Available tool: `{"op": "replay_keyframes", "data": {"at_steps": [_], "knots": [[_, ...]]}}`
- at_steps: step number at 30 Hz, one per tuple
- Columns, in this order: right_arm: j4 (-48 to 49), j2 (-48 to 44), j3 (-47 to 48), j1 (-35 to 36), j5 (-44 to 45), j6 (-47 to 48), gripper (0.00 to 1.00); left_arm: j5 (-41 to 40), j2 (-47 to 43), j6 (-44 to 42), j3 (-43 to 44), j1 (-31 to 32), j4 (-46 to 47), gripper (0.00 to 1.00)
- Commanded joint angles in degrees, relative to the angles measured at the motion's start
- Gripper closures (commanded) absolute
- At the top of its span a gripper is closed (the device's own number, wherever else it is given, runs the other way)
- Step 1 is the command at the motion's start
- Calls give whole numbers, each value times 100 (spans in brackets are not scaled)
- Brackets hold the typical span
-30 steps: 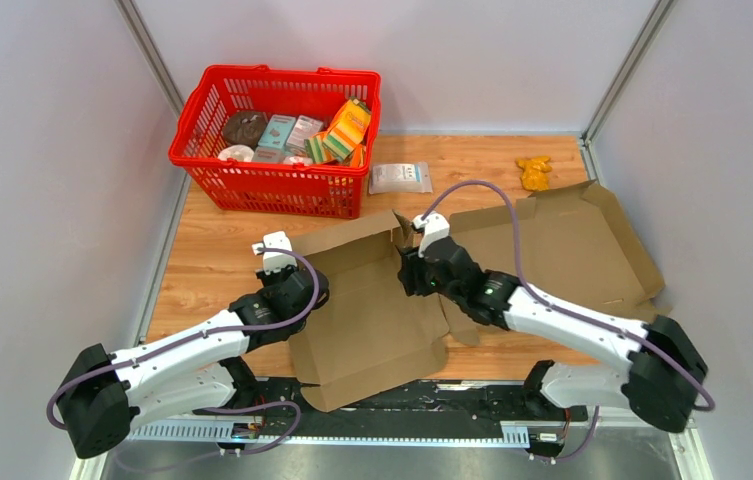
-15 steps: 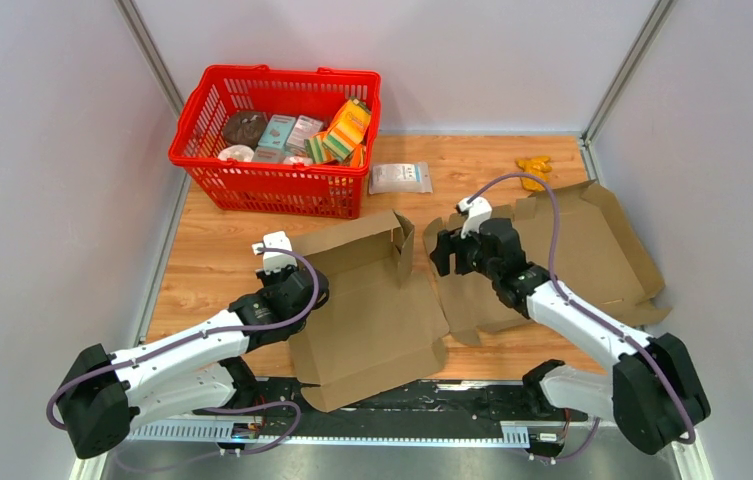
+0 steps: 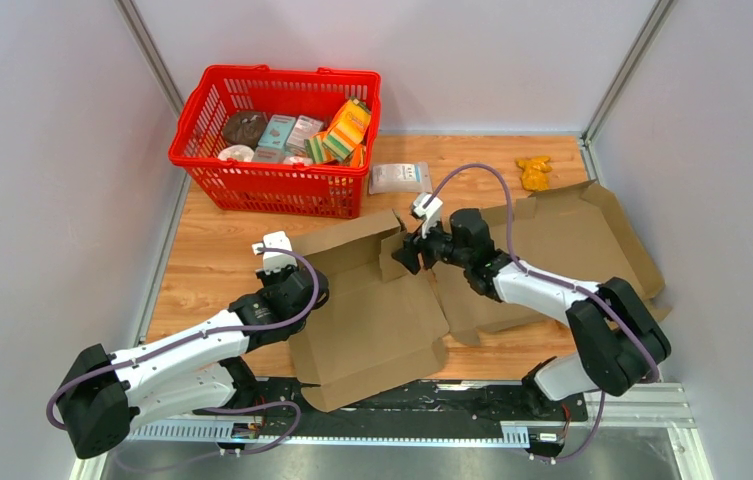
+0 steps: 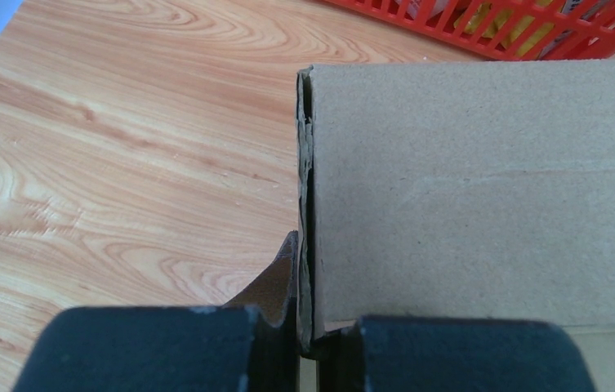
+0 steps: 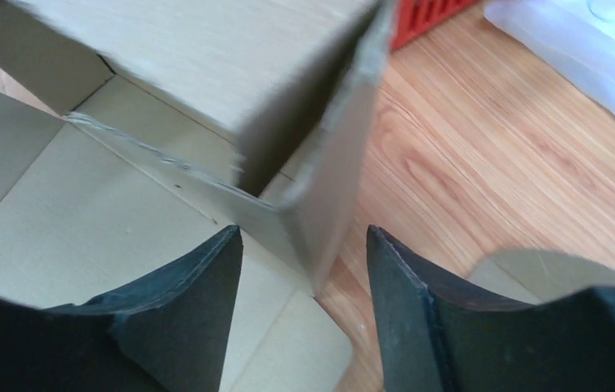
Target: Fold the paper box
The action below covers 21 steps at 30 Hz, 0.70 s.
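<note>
One paper box (image 3: pixel 372 310) lies part-folded across the middle of the wooden surface (image 3: pixel 212 260), the walls of its left half raised. The left hand (image 4: pixel 308 327) pinches the edge of the left wall. The right hand (image 5: pixel 304 245) is spread, an upright flap at the box's far middle between its fingers. A red basket (image 3: pixel 277 135) stands at the far left.
</note>
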<state>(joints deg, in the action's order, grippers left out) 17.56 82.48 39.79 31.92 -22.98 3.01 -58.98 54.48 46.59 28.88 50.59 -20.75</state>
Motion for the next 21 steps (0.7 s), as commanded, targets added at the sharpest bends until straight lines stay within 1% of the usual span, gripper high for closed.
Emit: {"op": "replay_keyframes", "data": {"at_steps": [1, 2, 3, 5, 6, 8, 9, 13, 16, 17, 19, 20, 21], "knots": [[1098, 67, -32, 393, 642, 332, 44, -61, -51, 43, 153, 4, 159, 100], [1387, 84, -85, 489, 837, 280, 49, -61, -43, 35, 153, 4, 168, 100], [1486, 102, -120, 525, 909, 297, 51, -61, -43, 35, 161, 4, 168, 100], [1775, 146, -226, 718, 1531, 341, 55, -61, -25, 26, 179, 4, 159, 100], [1881, 181, -270, 762, 1673, 367, 54, -52, -8, 26, 179, 12, 159, 100], [2188, 260, -331, 903, 2173, 359, 48, -61, 1, 17, 188, 4, 168, 100], [2225, 295, -305, 947, 2288, 367, 47, -61, 10, 17, 196, 4, 151, 100], [2225, 480, -147, 1149, 3368, 350, 51, -61, 19, 17, 205, 4, 159, 100], [2471, 585, -139, 1229, 3765, 236, 65, -61, 19, 26, 205, 4, 159, 100], [2376, 637, -95, 1237, 3801, 157, 78, -61, 19, 17, 205, 4, 151, 100], [2244, 831, 142, 1342, 4081, -62, 90, -61, 36, 17, 214, 4, 159, 100], [2138, 901, 221, 1421, 4265, -81, 98, -61, 54, 8, 223, 4, 133, 100], [2129, 1050, 300, 1509, 4815, -72, 100, -61, 63, 17, 232, 4, 133, 100]]}}
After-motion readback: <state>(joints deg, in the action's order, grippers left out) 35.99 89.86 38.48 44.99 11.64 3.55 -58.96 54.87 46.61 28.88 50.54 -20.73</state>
